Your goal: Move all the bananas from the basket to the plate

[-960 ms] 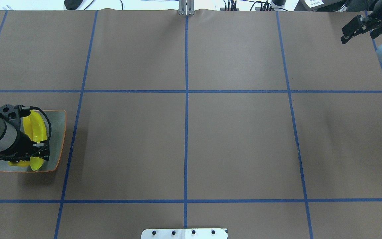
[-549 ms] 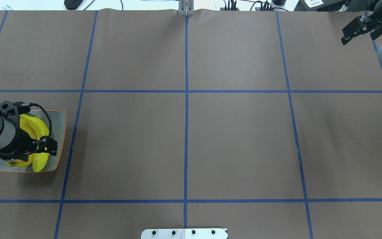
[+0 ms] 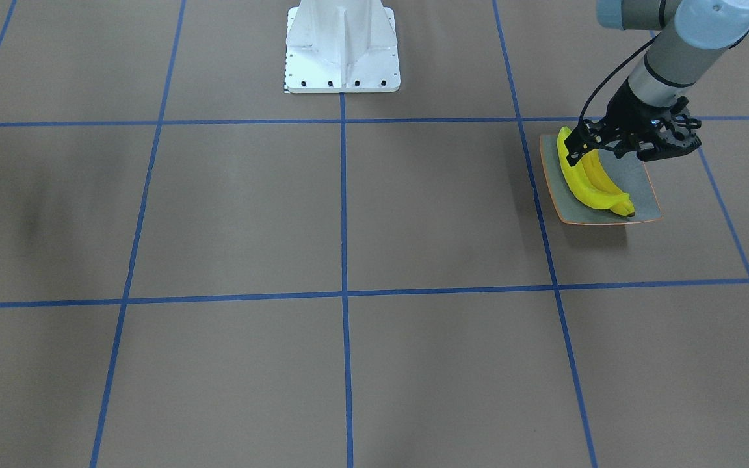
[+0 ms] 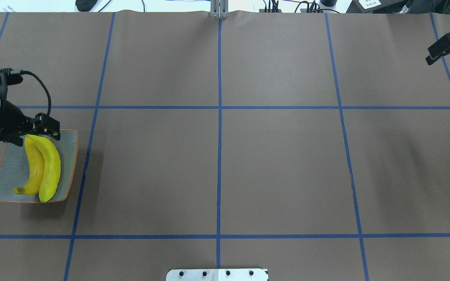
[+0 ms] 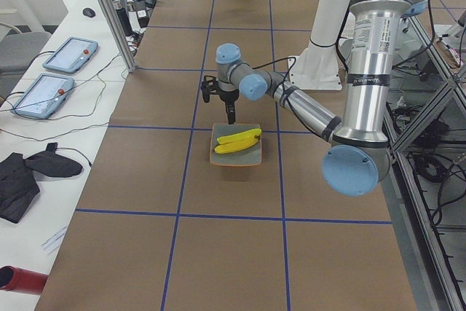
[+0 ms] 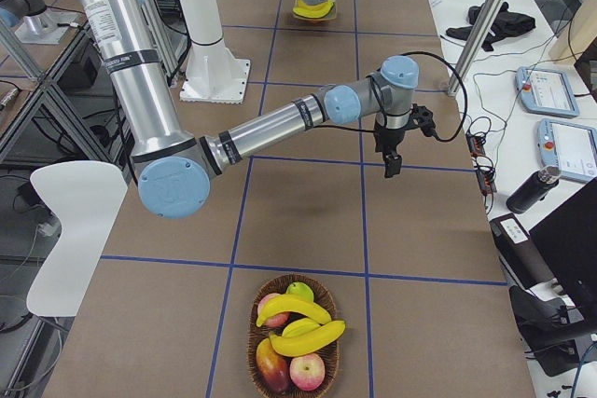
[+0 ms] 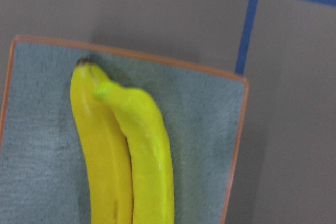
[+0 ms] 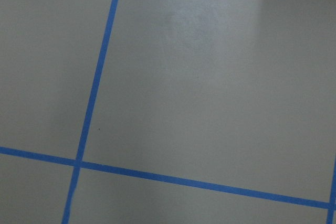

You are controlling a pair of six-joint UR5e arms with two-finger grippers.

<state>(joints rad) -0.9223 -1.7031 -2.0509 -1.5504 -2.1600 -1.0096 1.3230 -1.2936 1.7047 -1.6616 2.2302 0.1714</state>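
1. The plate (image 4: 68,156) sits on the table (image 4: 279,168) at about 9 o'clock in the overhead view, flat on the brown paper inside one taped square.
2. Two bananas (image 4: 50,168) lie on it side by side, touching along their length. They run from the far edge toward the near edge, and one dark tip pokes out at the near left.
3. The left gripper (image 4: 52,132) hangs over the plate's far edge, at 12 o'clock from the fruit and well above the stem ends. It is not wrapped around either banana. Its fingers are parted wide (they show separately in the left-side view).
4. The right gripper (image 4: 431,58) hovers over bare paper at about 2 o'clock in the overhead view, well apart from the plate, and nothing shows between its fingers. They are spread wide too.
5. More bananas (image 6: 306,338) rest in the wicker basket (image 6: 252,323), at 6 o'clock in the right-side view, piled on top of round red and green fruit (image 6: 308,372).
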